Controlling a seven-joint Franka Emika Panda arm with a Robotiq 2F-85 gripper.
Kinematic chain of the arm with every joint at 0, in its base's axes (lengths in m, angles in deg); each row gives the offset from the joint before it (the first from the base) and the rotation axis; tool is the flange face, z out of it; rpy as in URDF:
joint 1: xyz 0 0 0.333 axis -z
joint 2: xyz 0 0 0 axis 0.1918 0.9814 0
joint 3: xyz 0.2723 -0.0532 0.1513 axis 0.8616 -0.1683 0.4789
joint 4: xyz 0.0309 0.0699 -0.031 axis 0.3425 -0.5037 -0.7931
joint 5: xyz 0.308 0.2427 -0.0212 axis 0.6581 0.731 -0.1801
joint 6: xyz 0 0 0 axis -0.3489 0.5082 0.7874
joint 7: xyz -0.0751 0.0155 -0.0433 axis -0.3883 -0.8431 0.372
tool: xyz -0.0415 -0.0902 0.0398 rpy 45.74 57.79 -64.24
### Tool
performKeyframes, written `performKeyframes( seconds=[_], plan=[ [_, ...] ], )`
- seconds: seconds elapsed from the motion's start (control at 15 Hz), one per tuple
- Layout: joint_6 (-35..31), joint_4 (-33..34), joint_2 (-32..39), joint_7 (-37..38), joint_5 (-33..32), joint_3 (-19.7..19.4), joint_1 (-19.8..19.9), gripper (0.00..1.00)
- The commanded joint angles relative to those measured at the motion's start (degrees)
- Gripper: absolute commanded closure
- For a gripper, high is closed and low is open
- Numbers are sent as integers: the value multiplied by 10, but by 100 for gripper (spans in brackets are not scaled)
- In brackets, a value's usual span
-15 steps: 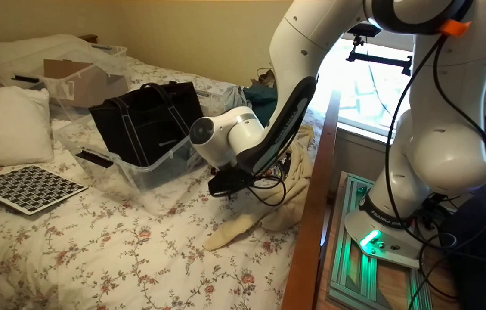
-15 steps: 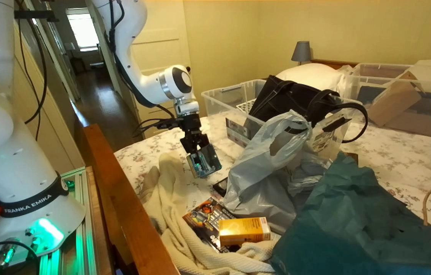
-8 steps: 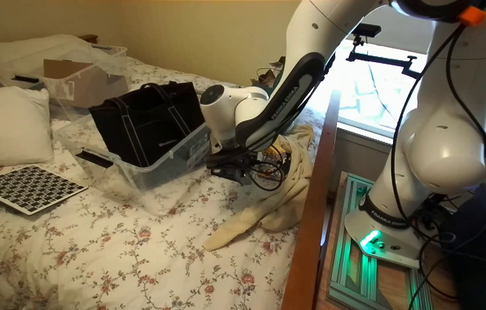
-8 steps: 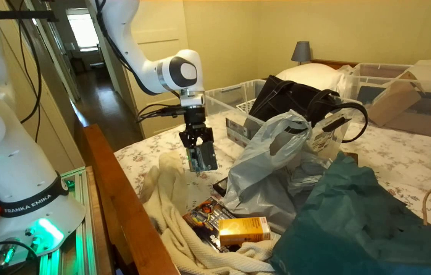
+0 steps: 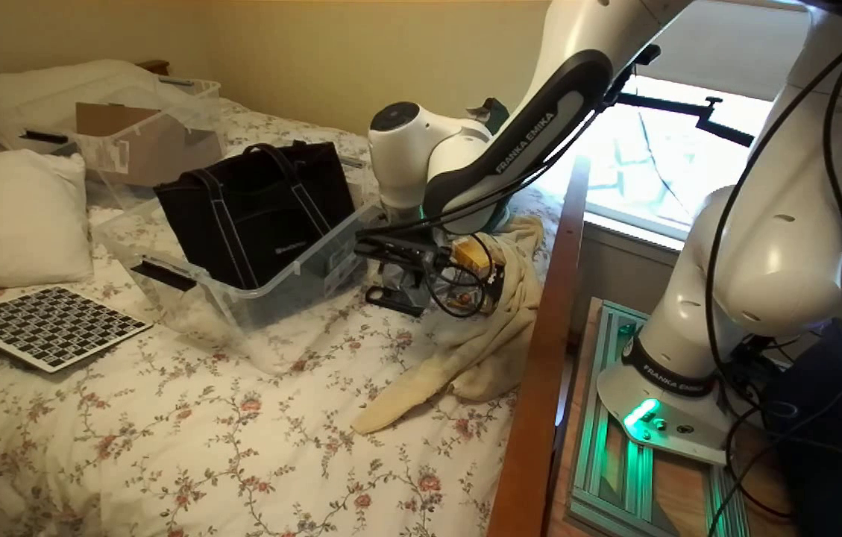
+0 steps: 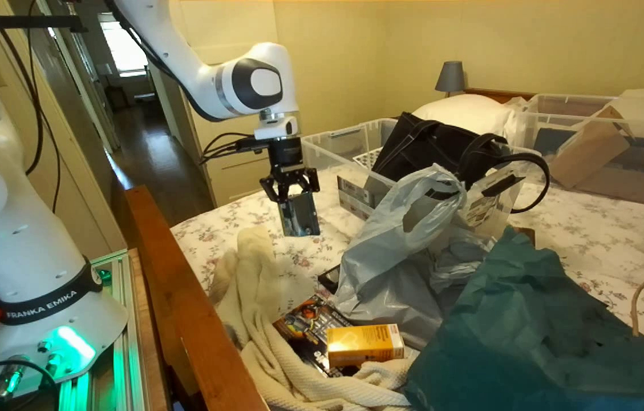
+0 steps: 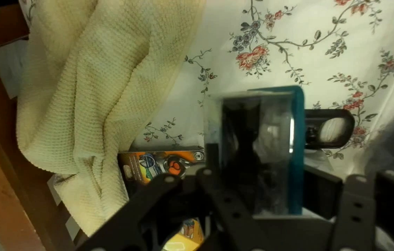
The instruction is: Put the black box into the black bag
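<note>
Claw (image 6: 297, 194) of the robot arm (image 6: 207, 85), pointing downward and clasping the black box (image 6: 300, 217), which hangs nearly upright above the bed (image 5: 242, 447); the wrist view shows the box's see-through front and teal edge between the fingers. Below, the same view shows a cream blanket (image 7: 120, 69), a black object (image 7: 312, 120) with a hole near one end, and a printed pack (image 7: 162, 164), partly hidden. In an exterior view, a yellow box (image 6: 364, 345) lies over the pack, near a grey plastic bag (image 6: 396, 285) and a teal bag (image 6: 527, 337). Farther out, apart from the held box, the black bag (image 5: 256, 216) stands tilted in a clear bin (image 5: 249, 313), near a checkered board (image 5: 51, 328) and a white pillow (image 5: 14, 224).
</note>
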Motion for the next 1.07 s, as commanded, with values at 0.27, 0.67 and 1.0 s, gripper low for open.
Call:
performKeyframes(
  seconds=[0.27, 0.67, 1.0],
  plan=[
    [-16, -82, -158, 41, 31, 20, 23, 86],
    [-20, -58, -205, 2, 53, 30, 48, 86],
    [-12, -56, -199, 8, 42, 43, 61, 61]
  ],
)
